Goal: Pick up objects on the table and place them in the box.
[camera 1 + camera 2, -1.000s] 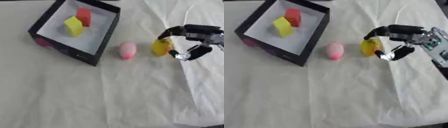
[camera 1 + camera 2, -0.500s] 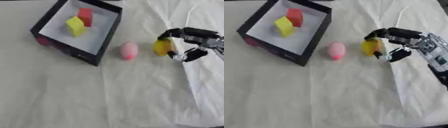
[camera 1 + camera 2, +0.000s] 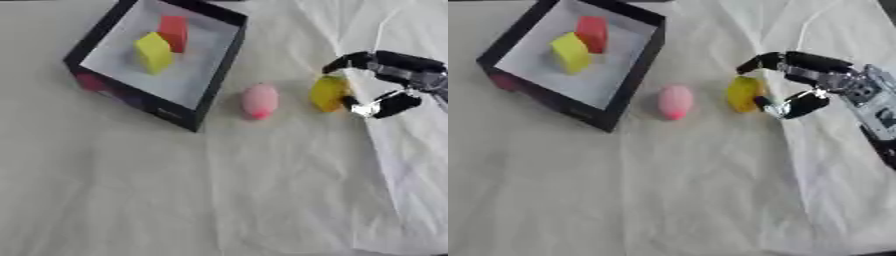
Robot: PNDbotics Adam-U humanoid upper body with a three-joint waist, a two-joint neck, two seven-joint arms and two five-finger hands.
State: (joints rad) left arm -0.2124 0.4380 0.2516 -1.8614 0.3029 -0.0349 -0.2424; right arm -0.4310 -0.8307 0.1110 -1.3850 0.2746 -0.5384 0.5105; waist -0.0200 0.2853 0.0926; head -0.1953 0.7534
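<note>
Toward the table's far left corner sits the box (image 3: 210,80), black-walled with a pale floor, turned askew so one corner points at the near side. Inside it a yellow block (image 3: 153,51) stands near the middle of the floor and a red block (image 3: 173,32) lies just behind it, touching or nearly so; both look like finished placements, so the job seems partly done. Just right of the box's right wall, on the wrinkled cream cloth (image 3: 219,200) that covers the table, lies a pink egg-shaped object (image 3: 259,100), apart from the box and touched by nothing, waiting its turn. Further right, near the table's right edge, a yellow object (image 3: 744,93) rests on the cloth, and the right hand (image 3: 815,82) has come in from that side around it: the fingers (image 3: 776,61) arch over its top and the thumb (image 3: 794,106) curls in at its near right flank, bracketing it in a narrow pinch. Whether the tips press it or stand just off it I cannot tell, but the pose reads as a grasp for lifting, since the object must clear the box wall. The left hand shows in neither view.
</note>
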